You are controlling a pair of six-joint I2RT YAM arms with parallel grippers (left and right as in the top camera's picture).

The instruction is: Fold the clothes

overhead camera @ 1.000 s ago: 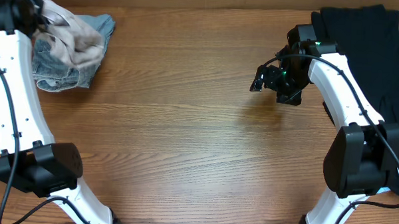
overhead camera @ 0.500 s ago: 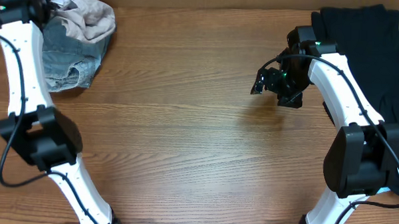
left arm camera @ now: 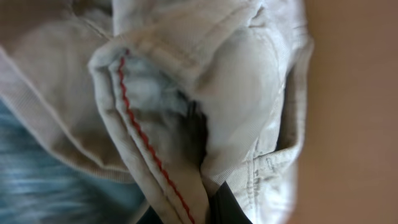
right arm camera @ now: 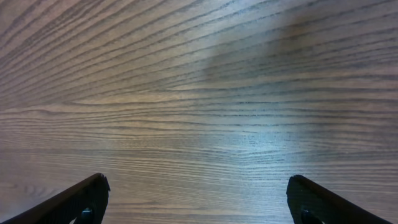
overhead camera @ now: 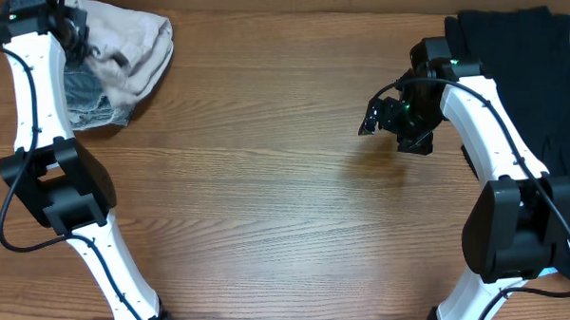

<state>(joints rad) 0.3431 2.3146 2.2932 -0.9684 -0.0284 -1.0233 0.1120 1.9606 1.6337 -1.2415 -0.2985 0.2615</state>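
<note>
l gripper [left arm camera: 189,214] pinches soft cream shorts [left arm camera: 249,74] (red-stitched seam); r gripper [right arm camera: 199,198] wide over woodgrain table [right arm camera: 186,93].

Brown wood-grain table [overhead camera: 265,197] fills frame, grain running 9→3 o'clock; soft sheen in right wrist view.

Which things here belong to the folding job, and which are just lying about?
Job: cream-beige cotton shorts; faded light-blue denim shorts partly under them; large black garment.
Lying about: nothing seen; only the brown wooden table besides.
</note>
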